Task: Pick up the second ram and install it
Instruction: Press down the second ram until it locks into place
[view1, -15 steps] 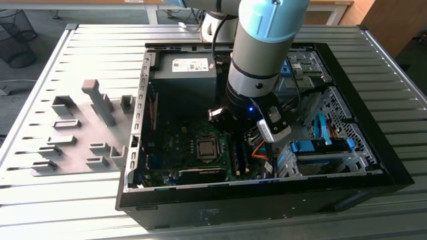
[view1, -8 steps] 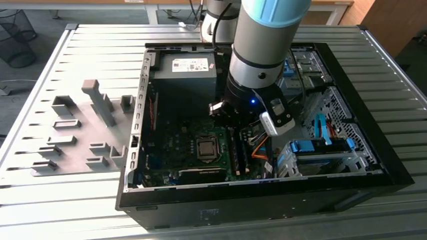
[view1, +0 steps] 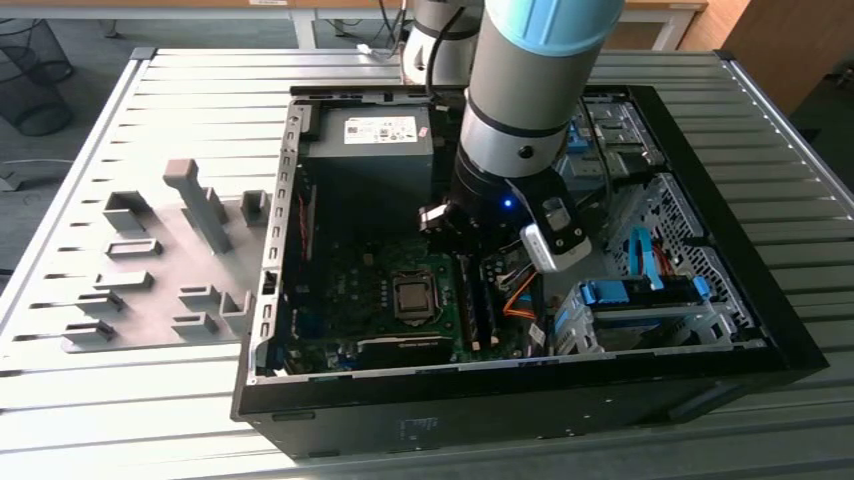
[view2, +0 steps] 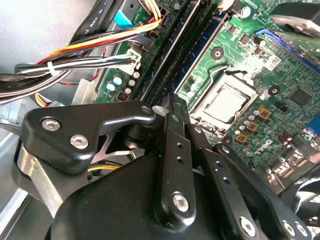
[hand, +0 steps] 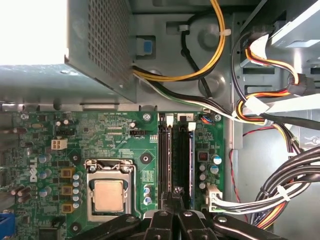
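My gripper (view1: 467, 258) reaches down into the open computer case (view1: 274, 330), over the green motherboard (hand: 115, 135). In both wrist views its black fingers meet at the tips, shut, with nothing visible between them (view2: 170, 100) (hand: 177, 192). The tips sit right over one end of the memory slots (hand: 167, 150). Two long dark strips (view2: 175, 47) run edge-on along those slots, next to the processor socket (hand: 109, 195). I cannot tell which strip is the second ram. Whether the fingertips touch a strip is hidden.
A grey power supply (view1: 380, 135) fills the far end of the case. Bundled cables (hand: 280, 195) run close beside the slots. Blue drive-bay clips (view1: 627, 292) sit on the exterior view's right. Grey slotted blocks (view1: 160, 270) stand on the table outside the case, on the exterior view's left.
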